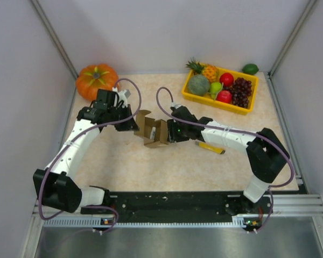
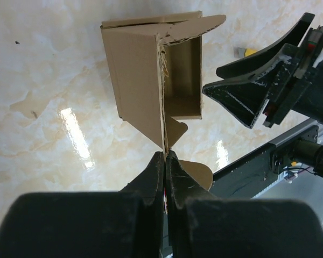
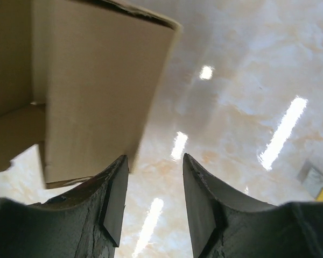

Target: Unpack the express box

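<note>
1. The express box (image 1: pixel 152 130) sits near the pumpkin (image 1: pixel 97 80), on its right and closer to the arm bases.
2. The left gripper (image 2: pixel 165 161) pinches a box flap; the right gripper (image 3: pixel 153 183) gapes empty.
3. Risk: pulling could tear the frayed flap, or it could slip free.
</note>
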`<state>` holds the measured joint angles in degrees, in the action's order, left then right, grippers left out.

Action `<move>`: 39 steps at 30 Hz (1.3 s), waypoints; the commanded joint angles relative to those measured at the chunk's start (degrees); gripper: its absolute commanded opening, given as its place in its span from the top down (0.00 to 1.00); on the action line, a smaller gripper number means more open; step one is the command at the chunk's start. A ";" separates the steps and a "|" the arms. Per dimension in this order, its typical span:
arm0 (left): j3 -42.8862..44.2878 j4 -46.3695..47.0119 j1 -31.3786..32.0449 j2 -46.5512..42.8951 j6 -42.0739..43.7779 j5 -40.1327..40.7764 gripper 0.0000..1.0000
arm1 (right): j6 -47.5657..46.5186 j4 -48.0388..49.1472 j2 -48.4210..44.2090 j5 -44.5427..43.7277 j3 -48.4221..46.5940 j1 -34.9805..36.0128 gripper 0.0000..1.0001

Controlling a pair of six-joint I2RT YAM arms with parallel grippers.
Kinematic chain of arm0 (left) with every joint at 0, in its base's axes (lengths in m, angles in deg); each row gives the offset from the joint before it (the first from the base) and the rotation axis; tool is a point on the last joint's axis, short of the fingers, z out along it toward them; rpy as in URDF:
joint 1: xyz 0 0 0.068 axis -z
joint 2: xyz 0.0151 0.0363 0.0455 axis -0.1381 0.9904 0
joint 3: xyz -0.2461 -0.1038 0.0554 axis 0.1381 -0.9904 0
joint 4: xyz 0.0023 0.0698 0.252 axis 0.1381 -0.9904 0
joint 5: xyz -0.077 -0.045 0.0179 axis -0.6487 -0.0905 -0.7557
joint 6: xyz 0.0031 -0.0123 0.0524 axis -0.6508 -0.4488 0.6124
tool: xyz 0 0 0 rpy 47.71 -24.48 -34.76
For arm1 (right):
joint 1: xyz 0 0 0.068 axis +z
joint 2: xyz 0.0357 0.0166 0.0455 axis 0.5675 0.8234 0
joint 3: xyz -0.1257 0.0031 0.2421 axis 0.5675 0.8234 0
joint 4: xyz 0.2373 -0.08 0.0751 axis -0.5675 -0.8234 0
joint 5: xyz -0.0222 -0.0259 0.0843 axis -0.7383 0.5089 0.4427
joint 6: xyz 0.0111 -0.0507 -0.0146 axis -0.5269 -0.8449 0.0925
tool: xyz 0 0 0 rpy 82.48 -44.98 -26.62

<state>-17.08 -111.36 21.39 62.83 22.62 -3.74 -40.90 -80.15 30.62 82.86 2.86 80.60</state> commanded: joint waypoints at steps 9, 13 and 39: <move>3.34 -2.54 -0.45 -1.11 2.94 -1.59 1.00 | 2.50 -0.49 -8.52 -10.38 1.98 -0.84 0.48; 3.69 -2.80 -0.45 -1.81 2.77 -2.38 1.00 | -0.12 2.58 -11.86 -7.32 1.90 -0.76 0.48; 2.73 -7.55 -1.67 -3.74 1.89 -0.02 1.00 | 7.07 2.94 4.39 1.48 -4.17 0.21 0.66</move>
<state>-13.21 -117.39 20.63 61.10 24.64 -6.13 -36.36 -77.38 34.95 86.60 1.70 81.30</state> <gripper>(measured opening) 0.012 0.324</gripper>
